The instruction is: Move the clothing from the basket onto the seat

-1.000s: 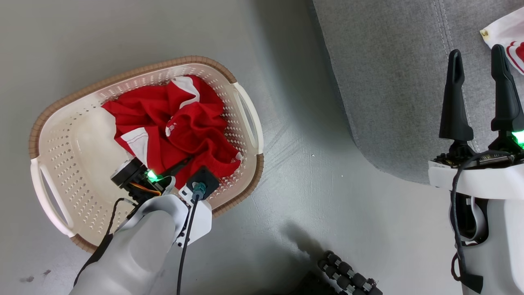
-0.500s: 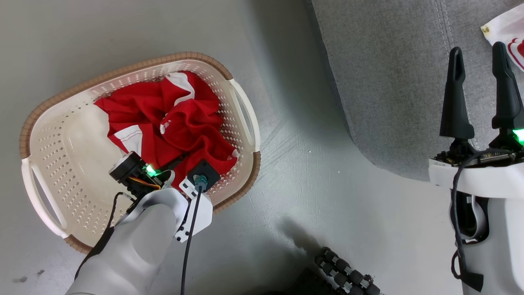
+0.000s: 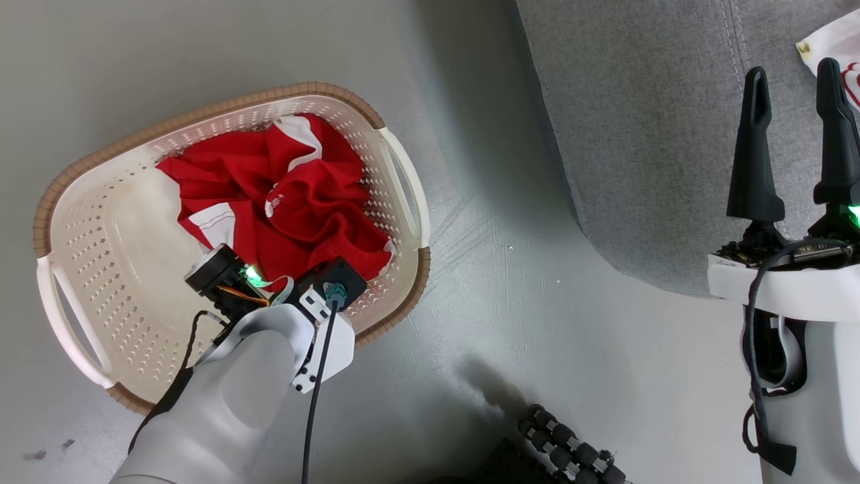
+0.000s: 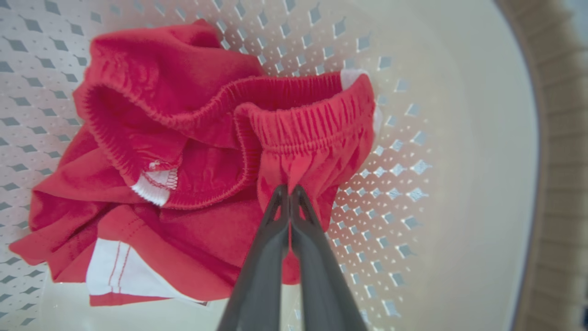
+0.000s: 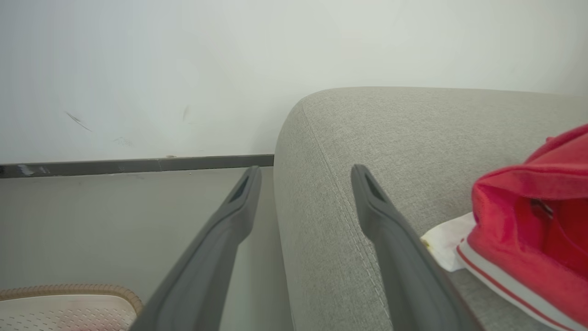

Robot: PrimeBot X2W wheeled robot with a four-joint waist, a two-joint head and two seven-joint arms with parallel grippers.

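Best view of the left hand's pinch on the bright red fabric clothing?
Left wrist view: left hand shut on a gathered fold of the red clothing. Head view: its wrist covers the pinch. Right wrist view faces the grey upholstered seat.

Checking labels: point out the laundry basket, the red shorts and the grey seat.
laundry basket (image 3: 114, 255), head view, perforated floor
red shorts (image 4: 312, 124), left wrist view, elastic waistband
grey seat (image 3: 638, 134), head view, bare fabric

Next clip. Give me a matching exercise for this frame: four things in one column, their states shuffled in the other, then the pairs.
1 left gripper
2 right gripper
3 basket
4 seat

a open, holding nothing
b stands on the floor
c shut on the clothing
d a red-and-white garment lies on it

Pairs: 1-c, 2-a, 3-b, 4-d
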